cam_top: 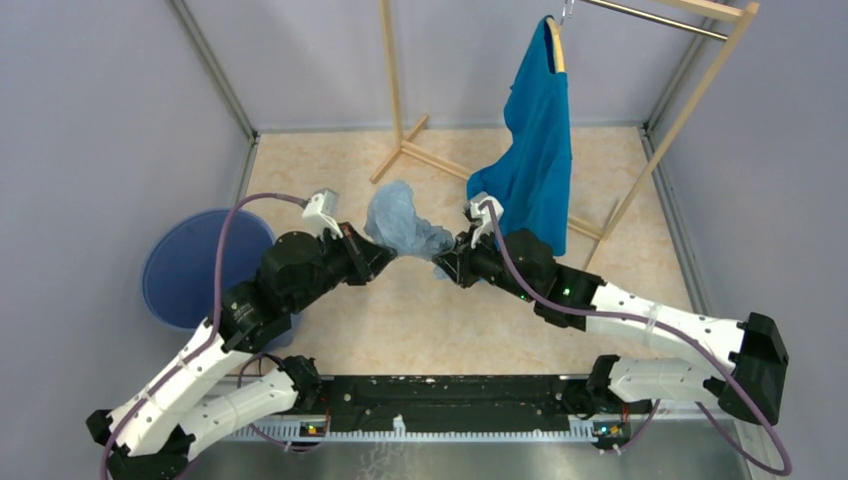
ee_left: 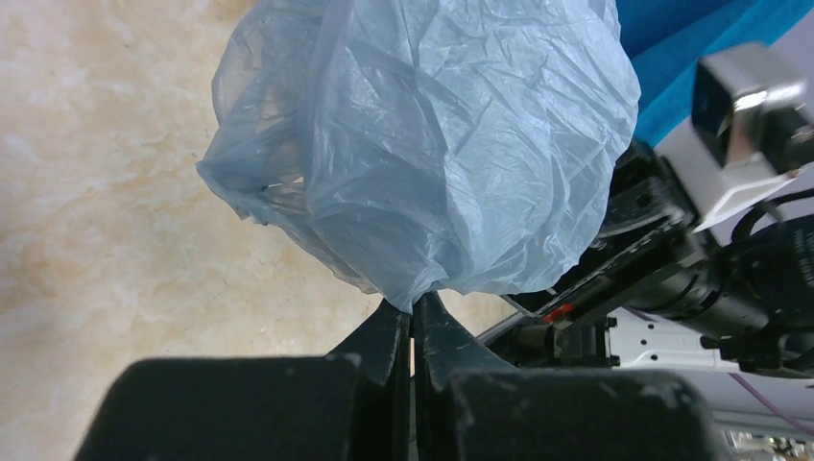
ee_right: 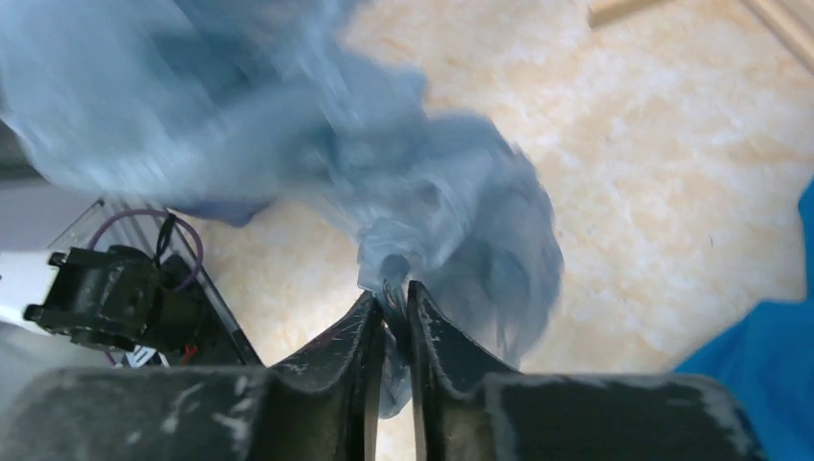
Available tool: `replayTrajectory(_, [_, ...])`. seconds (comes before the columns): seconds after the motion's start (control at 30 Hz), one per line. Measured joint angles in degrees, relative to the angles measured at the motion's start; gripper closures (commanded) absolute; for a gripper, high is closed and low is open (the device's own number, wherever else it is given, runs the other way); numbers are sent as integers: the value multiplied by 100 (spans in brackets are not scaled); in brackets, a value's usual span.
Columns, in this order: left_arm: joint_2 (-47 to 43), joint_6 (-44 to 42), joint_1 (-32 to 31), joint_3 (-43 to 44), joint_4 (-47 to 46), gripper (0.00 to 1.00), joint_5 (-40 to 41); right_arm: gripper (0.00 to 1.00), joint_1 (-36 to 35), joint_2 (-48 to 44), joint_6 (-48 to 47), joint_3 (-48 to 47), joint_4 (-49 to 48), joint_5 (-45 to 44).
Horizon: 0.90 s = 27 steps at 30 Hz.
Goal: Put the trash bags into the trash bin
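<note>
The pale blue-grey trash bag [cam_top: 402, 226] hangs bunched above the floor between both arms. My left gripper [cam_top: 388, 259] is shut on its lower left edge; in the left wrist view the bag [ee_left: 432, 144] balloons out above the pinched fingertips [ee_left: 416, 305]. My right gripper [cam_top: 447, 262] is shut on the bag's right side, and the right wrist view shows crumpled, blurred plastic [ee_right: 422, 211] caught between its fingers [ee_right: 394, 300]. The round blue trash bin [cam_top: 205, 265] stands at the far left, partly behind my left arm.
A bright blue T-shirt [cam_top: 535, 150] hangs from a wooden rack [cam_top: 690, 100] at the back right, close behind my right wrist. The rack's feet [cam_top: 425, 155] lie on the beige floor. Grey walls close in both sides.
</note>
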<state>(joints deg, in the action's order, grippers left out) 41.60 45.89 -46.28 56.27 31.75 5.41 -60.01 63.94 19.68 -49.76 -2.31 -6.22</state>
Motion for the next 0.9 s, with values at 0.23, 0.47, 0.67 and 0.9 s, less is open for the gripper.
replayTrajectory(0.23, [-131,-105,0,68,127,100,492,100,0,-608,210,1032,26,-251])
replayTrajectory(0.47, [85,-160,0,105,203,100,719,100,0,-682,442,1714,92,125])
replayTrajectory(0.67, [164,-214,0,103,280,98,907,100,-13,-750,455,1838,822,-153])
replayTrajectory(0.9, [529,-330,0,103,374,96,1255,100,-15,-918,675,2063,1541,-315])
